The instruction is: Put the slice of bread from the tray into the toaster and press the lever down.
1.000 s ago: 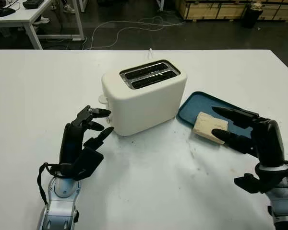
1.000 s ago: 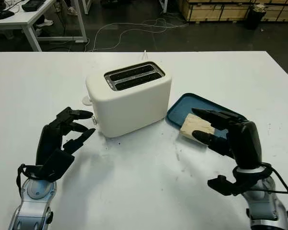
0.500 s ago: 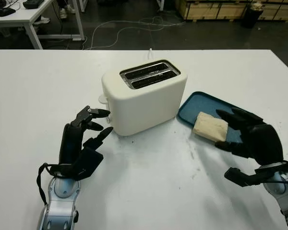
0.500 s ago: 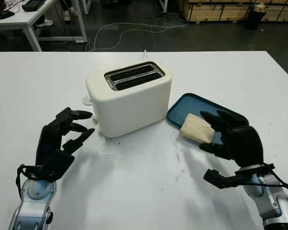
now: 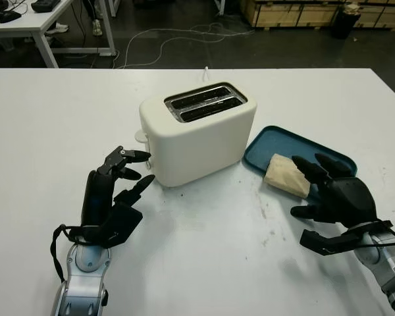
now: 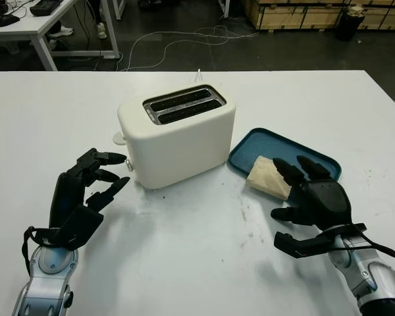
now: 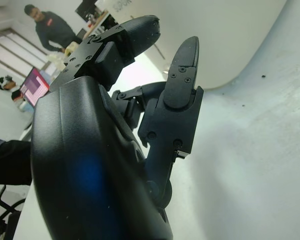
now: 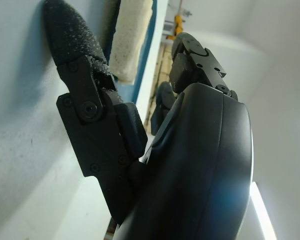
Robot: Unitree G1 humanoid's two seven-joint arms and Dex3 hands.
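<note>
We are bringing the right hand (image 5: 329, 194), fingers apart and not yet clamped, over the bread (image 5: 286, 174) on the tray (image 5: 270, 141); gripping its edges should let it drop upright into the toaster (image 5: 197, 131).

Even overhead light falls on the matte white tabletop (image 5: 204, 263), bright without glare. The cream plastic two-slot toaster (image 5: 197, 131) casts a soft shadow at its base. Beyond the toaster the floor lies dim.

Smooth matt cream toaster (image 5: 197, 139), porous rough bread (image 5: 286, 174), glossy black plastic right hand (image 5: 336, 197).
</note>
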